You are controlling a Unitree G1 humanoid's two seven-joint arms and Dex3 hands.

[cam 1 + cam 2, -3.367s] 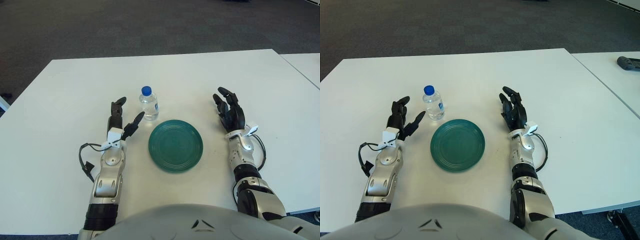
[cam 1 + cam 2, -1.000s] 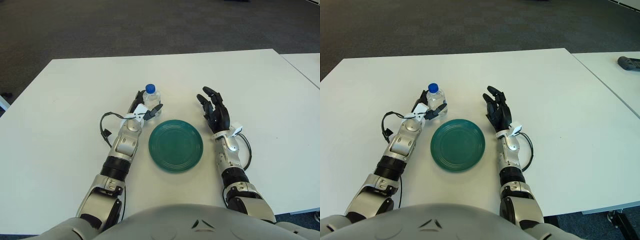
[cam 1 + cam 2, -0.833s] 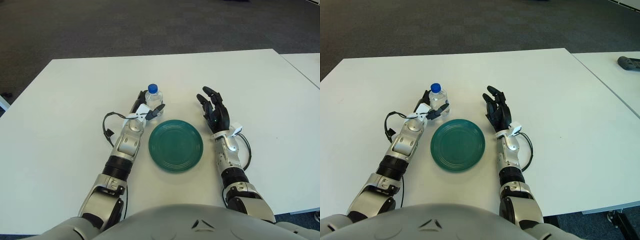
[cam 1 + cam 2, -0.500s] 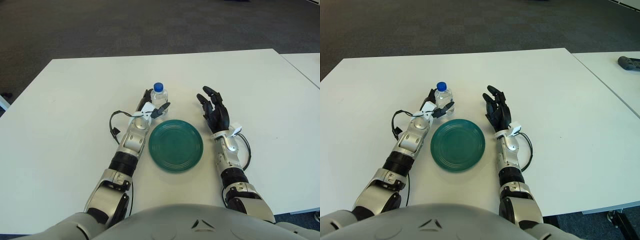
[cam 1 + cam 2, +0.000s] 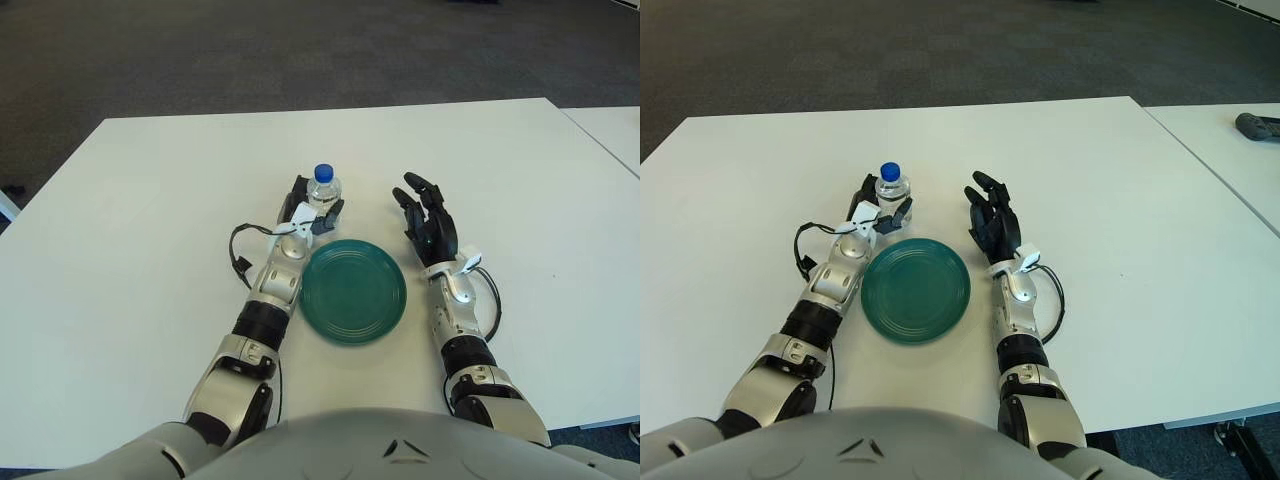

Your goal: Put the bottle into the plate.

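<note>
A small clear bottle with a blue cap stands upright just beyond the far left rim of the green plate. My left hand is closing on the bottle, fingers curling around its lower body. In the right eye view the bottle shows above the plate at its far left edge. My right hand shows beside the plate's right side, fingers spread and holding nothing.
The white table spreads wide on all sides of the plate. A second white table stands to the right across a narrow gap, with a dark object on it. Dark carpet lies beyond the far edge.
My left hand has pushed the bottle to the right, toward the plate's far left rim. The right hand has moved toward the plate and is now still.
</note>
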